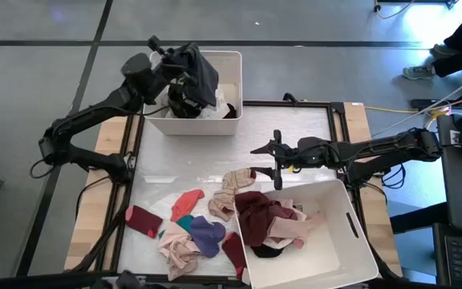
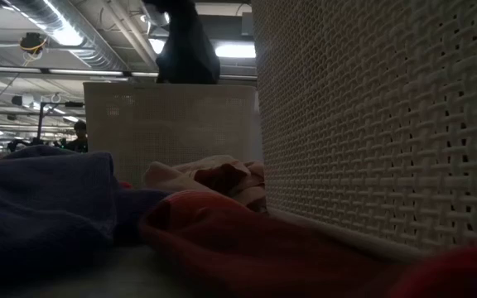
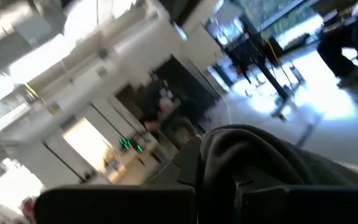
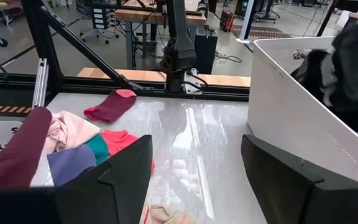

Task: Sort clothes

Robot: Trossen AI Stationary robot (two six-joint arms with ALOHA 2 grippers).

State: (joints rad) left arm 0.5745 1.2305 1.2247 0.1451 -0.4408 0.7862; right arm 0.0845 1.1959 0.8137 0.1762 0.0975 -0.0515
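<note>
Looking down on the table, we see a dark garment (image 1: 196,71) hanging from the left gripper (image 1: 184,60) over the far bin (image 1: 233,90), whose inside already holds dark and white pieces. The left gripper's fingers are pinched together on that garment, raised above the bin's rim; in the low view the same cloth (image 2: 185,45) dangles over the bin's woven wall (image 2: 172,124). Nearer on the table, a loose heap of clothes (image 1: 195,233) lies spread out: a maroon sock (image 1: 143,219) at the left, a red piece (image 1: 188,202), teal, purple (image 1: 207,234), pink and beige (image 1: 229,193) items bunched together. The near bin (image 1: 351,241) at the right holds a maroon garment (image 1: 255,217) with pink and white ones beside it, the maroon cloth draped over the bin's left rim. The right gripper (image 1: 275,164) hovers over bare table between the two bins, just beyond the beige piece, its fingers spread wide with nothing between them; its wrist view shows the two dark fingers (image 4: 123,168) well apart over the shiny table (image 4: 191,143)
</note>
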